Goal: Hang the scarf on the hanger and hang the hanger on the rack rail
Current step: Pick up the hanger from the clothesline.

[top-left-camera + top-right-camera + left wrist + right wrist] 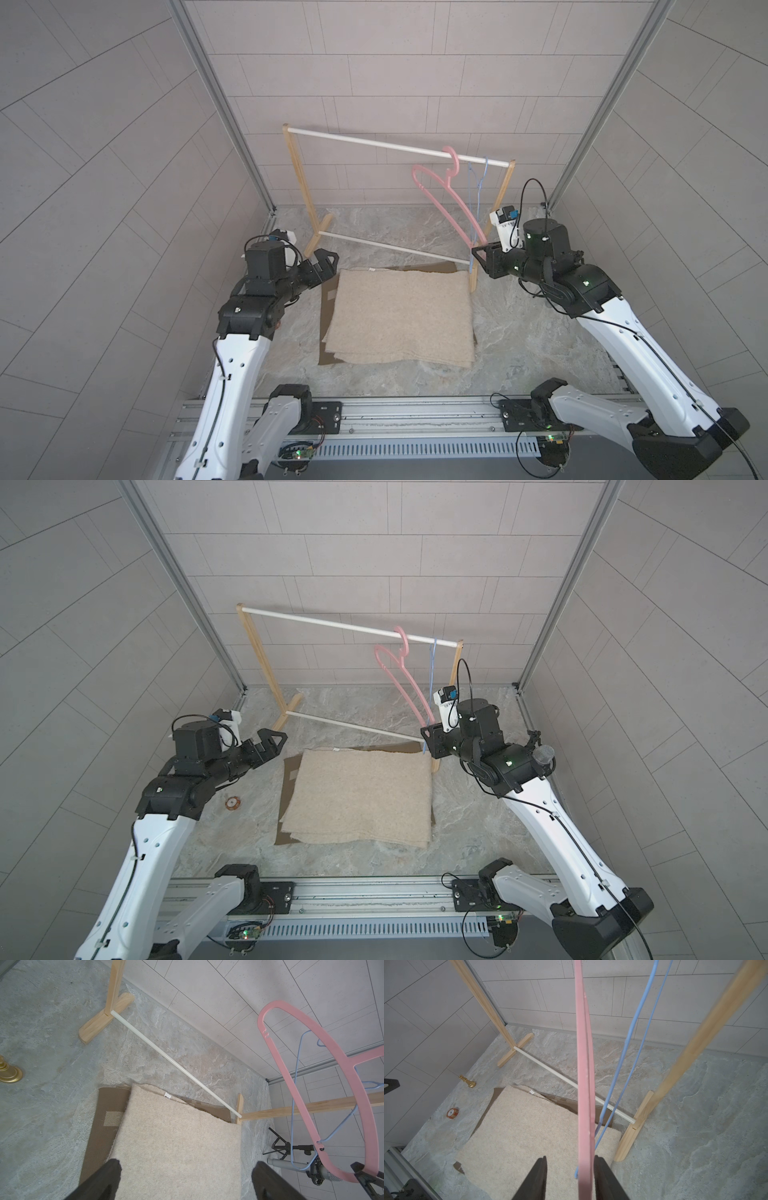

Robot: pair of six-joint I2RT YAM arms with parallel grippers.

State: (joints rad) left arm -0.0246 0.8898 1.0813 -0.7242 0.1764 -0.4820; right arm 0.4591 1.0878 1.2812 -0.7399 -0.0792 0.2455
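The right gripper (571,1158) has its jaws partly drawn in around the lower end of the pink hanger (584,1084). One finger sits just beside the hanger's edge, and the other stands off it with a clear gap, so nothing is pinched. The top views show this gripper (478,253) only as a black block at the hanger's low tip; the gap shows in the right wrist view alone.

The left gripper (187,1164) is spread wide and holds nothing. It hovers by the far left corner of the beige scarf (399,316), which lies folded flat on the table (540,332), in the middle and near of the rack's lower rail. A brown cloth (108,1101) lies under the scarf and shows along its left and far edges.

The pink hanger hooks over the top rail of the wooden rack (374,143) toward its right end and slants down to the right gripper. A thin blue hanger (478,195) hangs just to the right of it.

A small gold chess piece (468,1082) on the left of the table shows only in the wrist views. An orange chip (232,803) shows in a top view and in the right wrist view. A microphone (544,754) sits right of the right arm.
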